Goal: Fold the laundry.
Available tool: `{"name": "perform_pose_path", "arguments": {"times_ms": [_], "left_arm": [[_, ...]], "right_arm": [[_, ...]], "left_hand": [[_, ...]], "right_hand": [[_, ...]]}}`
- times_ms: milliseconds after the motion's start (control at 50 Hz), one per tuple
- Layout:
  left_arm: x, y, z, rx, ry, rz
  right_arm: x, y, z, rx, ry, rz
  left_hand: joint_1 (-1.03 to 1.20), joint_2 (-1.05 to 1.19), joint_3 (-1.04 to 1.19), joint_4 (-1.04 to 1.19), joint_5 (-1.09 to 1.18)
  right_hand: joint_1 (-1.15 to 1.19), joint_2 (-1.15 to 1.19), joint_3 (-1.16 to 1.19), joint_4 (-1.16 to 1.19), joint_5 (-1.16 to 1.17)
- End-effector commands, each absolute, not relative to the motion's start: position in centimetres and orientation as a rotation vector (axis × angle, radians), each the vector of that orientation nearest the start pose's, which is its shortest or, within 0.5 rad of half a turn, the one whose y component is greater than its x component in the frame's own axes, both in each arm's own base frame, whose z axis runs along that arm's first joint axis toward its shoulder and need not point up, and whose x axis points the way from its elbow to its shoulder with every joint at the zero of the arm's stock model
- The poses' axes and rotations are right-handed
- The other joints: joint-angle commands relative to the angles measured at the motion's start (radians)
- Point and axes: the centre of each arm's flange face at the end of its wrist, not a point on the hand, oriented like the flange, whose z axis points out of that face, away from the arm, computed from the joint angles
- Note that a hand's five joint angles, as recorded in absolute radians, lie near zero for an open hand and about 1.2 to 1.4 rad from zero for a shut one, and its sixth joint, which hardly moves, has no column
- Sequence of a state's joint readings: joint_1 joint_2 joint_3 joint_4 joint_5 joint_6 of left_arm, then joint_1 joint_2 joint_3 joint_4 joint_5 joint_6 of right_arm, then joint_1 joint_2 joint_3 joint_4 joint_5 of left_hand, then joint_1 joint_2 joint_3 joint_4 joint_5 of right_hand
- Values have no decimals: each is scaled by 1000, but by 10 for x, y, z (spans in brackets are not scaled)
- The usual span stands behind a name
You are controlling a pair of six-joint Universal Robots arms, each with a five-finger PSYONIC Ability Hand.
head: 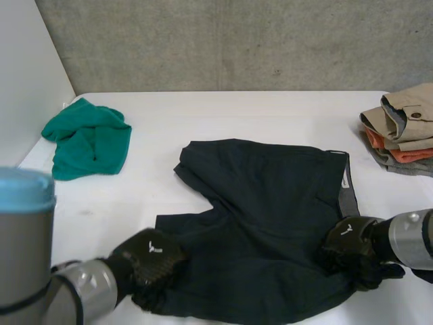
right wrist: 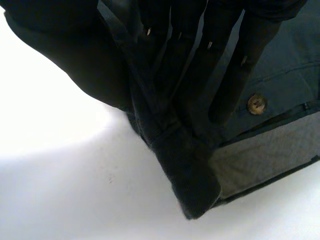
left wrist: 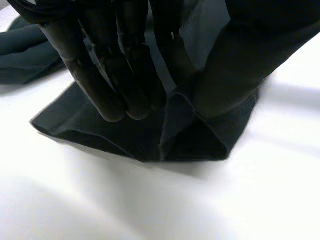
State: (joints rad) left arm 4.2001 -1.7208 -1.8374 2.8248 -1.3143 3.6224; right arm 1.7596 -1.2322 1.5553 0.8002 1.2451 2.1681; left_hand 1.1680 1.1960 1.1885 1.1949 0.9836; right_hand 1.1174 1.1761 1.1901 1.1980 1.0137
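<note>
A pair of dark shorts (head: 264, 203) lies spread in the middle of the white table (head: 223, 115), with its waistband to the right. My left hand (head: 145, 261) is at the near left leg hem. In the left wrist view its fingers (left wrist: 115, 75) and thumb pinch a raised fold of that hem (left wrist: 190, 135). My right hand (head: 352, 240) is at the near corner of the waistband. In the right wrist view its fingers (right wrist: 200, 55) and thumb are curled round a bunched fold of the waistband (right wrist: 185, 170), beside a button (right wrist: 256, 104) and the grey inner lining (right wrist: 260, 160).
A crumpled green cloth (head: 88, 139) lies at the far left of the table, close to the left edge. A stack of folded clothes (head: 402, 128) in beige, orange and grey stands at the far right. A grey wall rises behind the table.
</note>
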Motion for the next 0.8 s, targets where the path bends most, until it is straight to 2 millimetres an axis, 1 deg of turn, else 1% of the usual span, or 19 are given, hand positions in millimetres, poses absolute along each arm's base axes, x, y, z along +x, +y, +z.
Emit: {"name": "perform_pose_path", "arguments": {"times_ms": [20,80,100,120,160,180,240,260,320,340,420,460,520,620,640,700,720,780,800], "left_arm": [[-275,-195,185,1494,2512,-1546],[-285,-237,199,1366,2397,-1749],[-290,-261,214,1282,2308,-1888],[-292,-273,223,1237,2261,-1960],[-297,-292,245,1154,2169,-2111],[-302,-306,271,1072,2067,-2273],[-306,-319,323,941,1868,-2529],[-307,-320,358,851,1736,-2682],[-302,-320,398,710,1599,-2842],[-297,-318,417,622,1535,-2908],[-283,-315,440,478,1472,-2978],[-281,-314,440,472,1494,-2978],[-279,-314,420,511,1622,-2921],[-275,-313,358,597,1920,-2744],[-273,-310,334,624,2027,-2669],[-271,-301,295,675,2177,-2539],[-269,-295,271,706,2263,-2458],[-268,-283,239,756,2364,-2358],[-268,-276,218,789,2429,-2293]], "right_arm": [[215,-243,199,-1475,2414,-1071],[225,-264,201,-1387,2379,-1266],[233,-276,211,-1352,2333,-1412],[236,-281,215,-1334,2312,-1472],[245,-294,233,-1292,2241,-1655],[253,-307,256,-1225,2152,-1862],[262,-320,304,-1066,1964,-2196],[266,-321,342,-935,1798,-2400],[267,-320,390,-743,1532,-2626],[267,-320,412,-653,1377,-2713],[271,-318,418,-644,1310,-2712],[273,-316,412,-671,1347,-2676],[277,-309,392,-734,1470,-2574],[278,-306,353,-813,1611,-2439],[276,-309,336,-843,1657,-2390],[273,-312,301,-897,1744,-2282],[272,-313,275,-928,1806,-2198],[268,-312,234,-969,1913,-2061],[264,-310,208,-987,1988,-1975]], "left_hand": [[228,200,208,201,238],[228,200,208,201,238],[228,200,208,201,238],[228,200,208,201,238],[228,200,208,201,238],[228,200,208,201,238],[228,200,208,201,238],[228,200,208,201,238],[228,200,208,201,238],[228,200,208,201,238],[228,200,208,201,238],[228,200,208,201,238],[228,200,208,201,238],[228,200,208,201,238],[228,200,208,201,238],[228,200,208,201,238],[228,200,208,201,238],[228,200,208,201,238],[228,200,208,201,238]], "right_hand": [[279,220,206,198,208],[279,220,206,198,208],[279,220,206,198,208],[279,220,206,198,208],[279,220,206,198,208],[279,220,206,198,208],[279,220,206,198,208],[279,220,206,198,208],[279,220,206,198,208],[279,220,206,198,208],[279,220,206,198,208],[279,220,206,198,208],[279,220,206,198,208],[279,220,206,198,208],[279,220,206,198,208],[279,220,206,198,208],[279,220,206,198,208],[279,220,206,198,208],[279,220,206,198,208]]}}
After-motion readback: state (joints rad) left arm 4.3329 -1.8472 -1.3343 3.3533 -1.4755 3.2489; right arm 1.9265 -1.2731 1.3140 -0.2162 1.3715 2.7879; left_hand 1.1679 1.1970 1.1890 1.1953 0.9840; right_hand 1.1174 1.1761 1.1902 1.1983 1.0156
